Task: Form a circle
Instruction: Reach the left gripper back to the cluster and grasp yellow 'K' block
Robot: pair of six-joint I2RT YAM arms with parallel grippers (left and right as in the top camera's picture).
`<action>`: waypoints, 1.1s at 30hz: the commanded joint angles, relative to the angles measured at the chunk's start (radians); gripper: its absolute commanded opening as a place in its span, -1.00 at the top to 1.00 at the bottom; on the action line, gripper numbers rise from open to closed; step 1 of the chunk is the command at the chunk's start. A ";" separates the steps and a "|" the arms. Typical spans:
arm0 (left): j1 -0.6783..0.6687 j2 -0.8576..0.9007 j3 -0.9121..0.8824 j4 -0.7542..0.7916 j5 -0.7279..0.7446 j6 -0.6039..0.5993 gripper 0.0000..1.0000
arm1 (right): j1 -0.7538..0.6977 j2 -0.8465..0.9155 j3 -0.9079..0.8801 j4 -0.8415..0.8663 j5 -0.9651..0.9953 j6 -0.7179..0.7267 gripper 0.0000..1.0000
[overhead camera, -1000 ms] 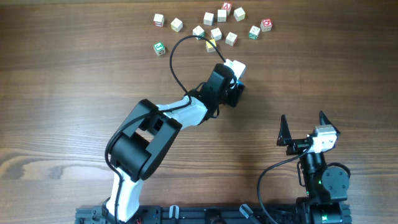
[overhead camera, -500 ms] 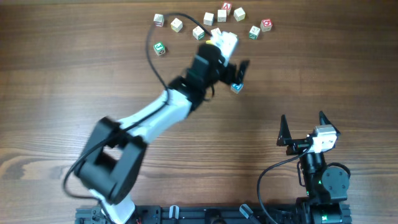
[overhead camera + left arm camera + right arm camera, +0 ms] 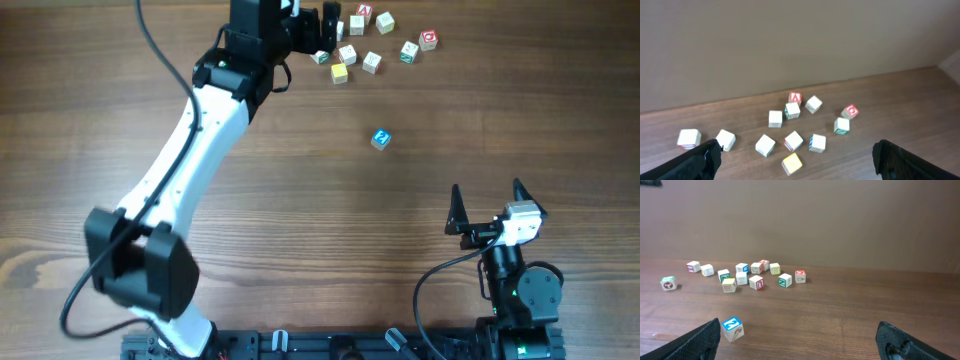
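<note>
The cubes (image 3: 371,62) are mostly bunched at the far edge of the worktop (image 3: 100,150). It's a loose band with its long axis running left-right, so no ring shape yet. 1 blue-faced cube (image 3: 380,139) sits alone, well apart on the near side, blue face up and turned a bit off square. My guess is it marks the circle's near arc. Over the bunch's left end, near the yellow cube (image 3: 339,73), the left gripper (image 3: 320,28) hovers wide open and empty, probably lining up a pick. The right gripper (image 3: 487,190) is parked near right, also open, holding nothing.
</note>
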 commanded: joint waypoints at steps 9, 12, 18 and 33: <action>-0.019 0.409 0.006 0.192 0.110 -0.162 -1.00 | -0.004 -0.008 -0.003 0.002 -0.020 0.002 -0.99; -0.031 0.456 0.006 0.237 0.109 -0.166 -1.00 | -0.004 -0.008 -0.003 0.002 -0.020 0.002 -0.99; -0.057 0.521 0.006 0.257 0.060 -0.217 -1.00 | -0.004 -0.008 -0.003 0.002 -0.020 0.002 -0.99; -0.066 0.582 0.006 0.281 -0.075 -0.216 -0.15 | -0.004 -0.008 -0.003 0.002 -0.020 0.002 -0.99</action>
